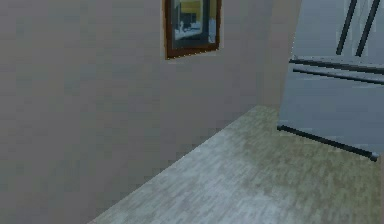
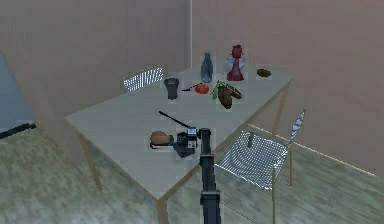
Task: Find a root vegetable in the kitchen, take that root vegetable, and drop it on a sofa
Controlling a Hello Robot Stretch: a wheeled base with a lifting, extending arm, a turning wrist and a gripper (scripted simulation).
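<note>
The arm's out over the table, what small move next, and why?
Probably raise the arm slightly: the gripper is at a brown lump, perhaps the root vegetable, lying on the table. I cannot tell whether it holds it; a lift would show.

My forward camera looks down at a near wall point(image 1: 80, 100), fridge point(image 1: 335, 90) right; my side camera overlooks the close table point(image 2: 120, 125); both share the fridge.

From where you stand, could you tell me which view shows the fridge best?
The forward view: the fridge stands at its right, doors and handles visible. The arm side view catches a grey corner at its left edge.
</note>
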